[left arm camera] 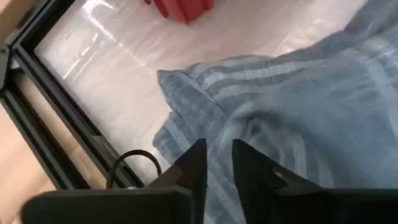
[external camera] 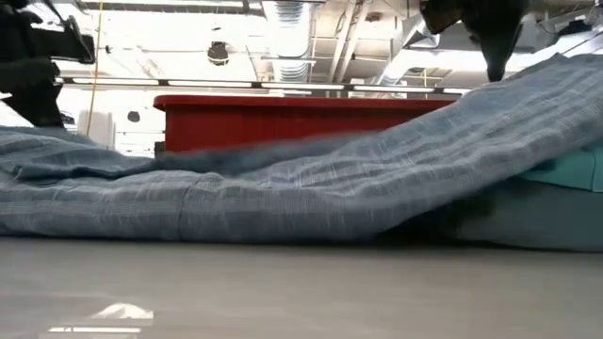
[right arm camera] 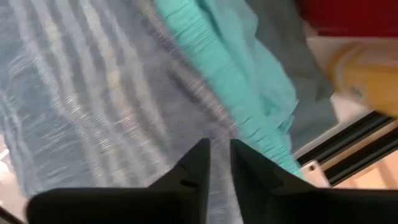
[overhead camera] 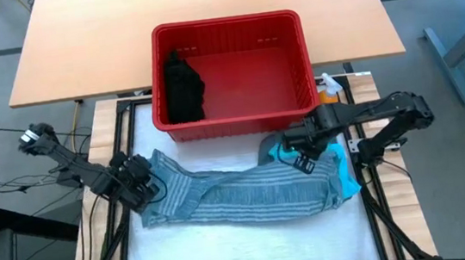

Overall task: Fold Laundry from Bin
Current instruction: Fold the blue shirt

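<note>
A blue-grey striped cloth lies stretched out long across the white desk, just in front of the red bin. Inside the bin, at its left end, a black garment sits in a heap. The left claw is down at the left end of the striped cloth. Its two dark fingers stand a little apart with a thin gap between them, right over the cloth, and they are not pinching it. The right claw is at the right end of the cloth, where bright teal laundry peeks out from under it. Its fingers are also a little apart, over the stripes, holding nothing. An orange spray bottle stands beside the bin's right corner.
</note>
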{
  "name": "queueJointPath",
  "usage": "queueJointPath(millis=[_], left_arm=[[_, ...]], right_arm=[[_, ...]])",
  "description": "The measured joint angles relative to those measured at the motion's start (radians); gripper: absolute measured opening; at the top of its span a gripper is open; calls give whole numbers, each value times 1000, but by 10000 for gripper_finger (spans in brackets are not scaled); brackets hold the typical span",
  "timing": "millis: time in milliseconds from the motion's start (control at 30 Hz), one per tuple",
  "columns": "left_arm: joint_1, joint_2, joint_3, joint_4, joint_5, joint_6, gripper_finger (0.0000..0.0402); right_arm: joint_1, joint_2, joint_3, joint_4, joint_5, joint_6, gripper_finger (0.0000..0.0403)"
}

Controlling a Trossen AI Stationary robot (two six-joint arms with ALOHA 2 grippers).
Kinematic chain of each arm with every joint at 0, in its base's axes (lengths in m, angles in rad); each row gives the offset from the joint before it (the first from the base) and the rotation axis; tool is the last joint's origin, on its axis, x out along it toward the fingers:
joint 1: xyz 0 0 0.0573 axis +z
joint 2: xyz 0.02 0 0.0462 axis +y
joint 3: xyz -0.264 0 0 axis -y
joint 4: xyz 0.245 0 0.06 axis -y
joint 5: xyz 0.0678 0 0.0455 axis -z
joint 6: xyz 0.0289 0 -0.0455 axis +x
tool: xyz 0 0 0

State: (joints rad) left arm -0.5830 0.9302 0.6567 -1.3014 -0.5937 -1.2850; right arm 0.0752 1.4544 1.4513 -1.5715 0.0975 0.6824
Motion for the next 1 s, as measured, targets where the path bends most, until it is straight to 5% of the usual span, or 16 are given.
queueJointPath(millis=[300,500,700,1000], left_arm=[[105,-1,165,-1,-33,20,137],[91,-1,287,334,-77,324,142],[81,79,288,754,-45,642,142],[77,363,286,1108,65,1184,142]], right_arm=[[-113,-2,0,0,-20,-222,188],[-84,-54,0,11,-21,-186,209],[122,-142,0,89,-23,166,202],[691,-67,1,260,186,872,200]])
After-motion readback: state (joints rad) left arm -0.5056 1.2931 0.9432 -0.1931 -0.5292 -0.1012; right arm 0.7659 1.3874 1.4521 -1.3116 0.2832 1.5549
